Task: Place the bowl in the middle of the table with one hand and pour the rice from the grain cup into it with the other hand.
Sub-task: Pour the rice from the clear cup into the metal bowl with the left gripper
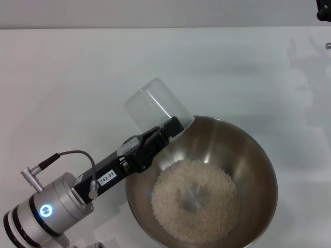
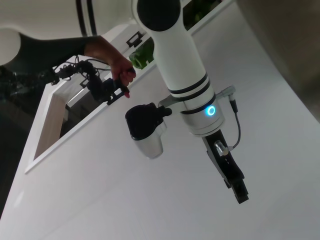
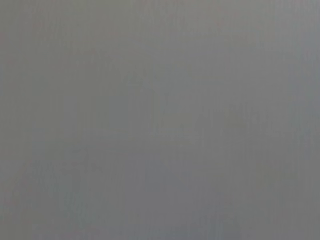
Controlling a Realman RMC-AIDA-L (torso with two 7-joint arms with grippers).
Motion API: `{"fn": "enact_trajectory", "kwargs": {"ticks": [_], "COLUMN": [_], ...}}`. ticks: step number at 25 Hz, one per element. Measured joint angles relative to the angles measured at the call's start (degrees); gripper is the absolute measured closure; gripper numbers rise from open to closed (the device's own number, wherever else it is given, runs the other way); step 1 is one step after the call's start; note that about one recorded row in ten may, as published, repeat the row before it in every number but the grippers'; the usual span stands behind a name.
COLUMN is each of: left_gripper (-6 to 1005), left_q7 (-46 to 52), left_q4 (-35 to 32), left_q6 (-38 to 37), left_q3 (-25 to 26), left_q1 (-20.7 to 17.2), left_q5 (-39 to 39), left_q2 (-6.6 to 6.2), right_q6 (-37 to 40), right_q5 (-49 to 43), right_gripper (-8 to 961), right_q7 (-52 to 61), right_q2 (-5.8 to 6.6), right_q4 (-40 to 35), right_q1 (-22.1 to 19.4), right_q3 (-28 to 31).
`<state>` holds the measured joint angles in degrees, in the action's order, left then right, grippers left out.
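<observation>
The steel bowl [image 1: 261,155] stands on the white table [image 1: 72,77] at the front, right of the middle. A heap of pale rice [image 1: 194,201] lies in its bottom. My left gripper [image 1: 168,129] is shut on the clear grain cup [image 1: 155,103]. It holds the cup tipped over, mouth down at the bowl's far-left rim. The cup looks empty. Only a dark bit of my right gripper [image 1: 324,10] shows, at the far right corner of the head view. The left wrist view shows a white arm with a blue ring and a dark gripper [image 2: 240,192].
The left wrist view also shows the robot's body [image 2: 165,45] and a person's hand [image 2: 117,67] on a dark device in the background. The right wrist view is a plain grey field with nothing to make out.
</observation>
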<state>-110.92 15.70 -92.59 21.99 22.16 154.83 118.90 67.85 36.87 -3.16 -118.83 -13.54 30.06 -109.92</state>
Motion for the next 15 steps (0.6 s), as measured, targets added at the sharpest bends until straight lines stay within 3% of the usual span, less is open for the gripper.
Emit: {"fn": "enact_trajectory", "kwargs": {"ticks": [12, 15], "left_gripper": [953, 952], "left_q7": [-0.47, 4.7], "left_q4": [-0.13, 0.41], "left_q6": [0.89, 0.45], "left_q3": [0.45, 1.87], "left_q1": [-0.03, -0.64], "left_q5": [0.38, 0.11], "left_q2": [-0.15, -0.2], "right_q6": [-0.9, -0.9], "right_q5": [0.05, 0.05], "right_gripper": [461, 461], "right_q7": [0.0, -0.01], "right_q2": [0.0, 0.05], "right_q4": [-0.2, -0.24], "right_q1": [0.21, 0.27], "right_q3": [0.64, 1.52]}}
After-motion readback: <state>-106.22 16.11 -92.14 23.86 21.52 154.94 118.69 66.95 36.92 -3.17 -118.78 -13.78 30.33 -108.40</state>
